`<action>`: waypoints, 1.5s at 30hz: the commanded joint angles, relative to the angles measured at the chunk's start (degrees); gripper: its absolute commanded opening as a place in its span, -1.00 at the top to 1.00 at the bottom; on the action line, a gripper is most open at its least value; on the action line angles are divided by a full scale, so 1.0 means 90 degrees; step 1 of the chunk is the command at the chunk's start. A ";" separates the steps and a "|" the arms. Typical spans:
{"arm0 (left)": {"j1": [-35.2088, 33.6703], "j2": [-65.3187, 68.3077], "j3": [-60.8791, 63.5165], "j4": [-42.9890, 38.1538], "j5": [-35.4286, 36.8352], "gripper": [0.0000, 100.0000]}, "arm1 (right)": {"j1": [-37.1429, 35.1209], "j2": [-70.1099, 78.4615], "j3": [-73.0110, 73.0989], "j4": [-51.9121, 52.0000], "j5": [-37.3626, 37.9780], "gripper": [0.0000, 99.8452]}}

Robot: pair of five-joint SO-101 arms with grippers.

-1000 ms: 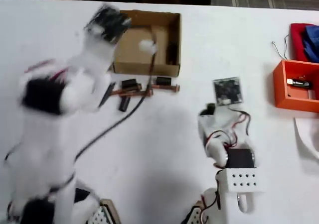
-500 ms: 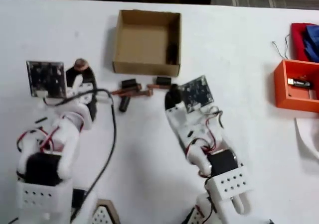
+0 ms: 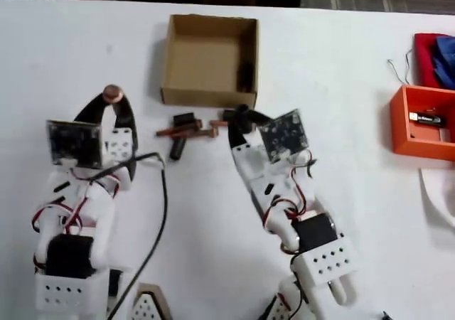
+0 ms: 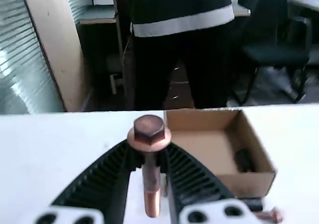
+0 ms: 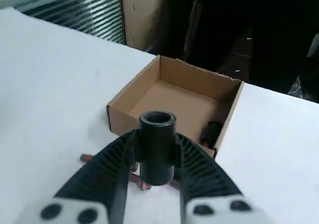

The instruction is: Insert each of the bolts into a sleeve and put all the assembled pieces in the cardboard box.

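Note:
My left gripper (image 3: 111, 101) stands at the left of the table, shut on a copper bolt (image 4: 148, 134) with its hex head up. My right gripper (image 3: 240, 115) is shut on a black sleeve (image 5: 157, 144), held upright just in front of the cardboard box (image 3: 210, 92). The box (image 5: 130, 109) is open, with a black piece (image 5: 211, 132) against its wall. Loose copper bolts (image 3: 183, 131) and black sleeves (image 3: 178, 148) lie on the table between the two grippers, close to the box front.
An orange bin (image 3: 405, 124) holding a small black item sits at the right edge, with red and blue cloth (image 3: 430, 57) behind it. The left arm's black cable (image 3: 160, 206) trails across the table. White tabletop stretches between the arms.
The left arm swung back from over the box to the left side, bolt in its gripper. The right arm moved forward and left to the loose parts, sleeve in its gripper.

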 commanded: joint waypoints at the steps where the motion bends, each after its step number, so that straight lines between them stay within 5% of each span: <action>1: 0.0000 -0.0107 -0.0601 -0.0195 0.0918 0.95 | -0.0054 -0.0376 -0.0342 -0.0230 -0.0567 0.96; 8: 0.0811 0.0694 -0.1079 -0.0840 0.0918 0.95 | -0.0015 -0.2398 -0.0147 0.0786 -0.0557 0.96; 17: 0.2589 0.1709 -0.2623 -0.0869 0.0928 0.95 | -0.0034 -0.3678 0.2168 -0.0366 -0.0527 0.96; 22: 0.3243 0.2012 -0.2711 -0.0869 0.0938 0.95 | -0.0034 -0.4068 0.2755 -0.0874 0.0498 0.96; 45: 0.3624 0.2608 -0.2242 -0.0869 0.0908 0.95 | -0.0112 -0.4352 0.2657 -0.0913 0.0567 0.96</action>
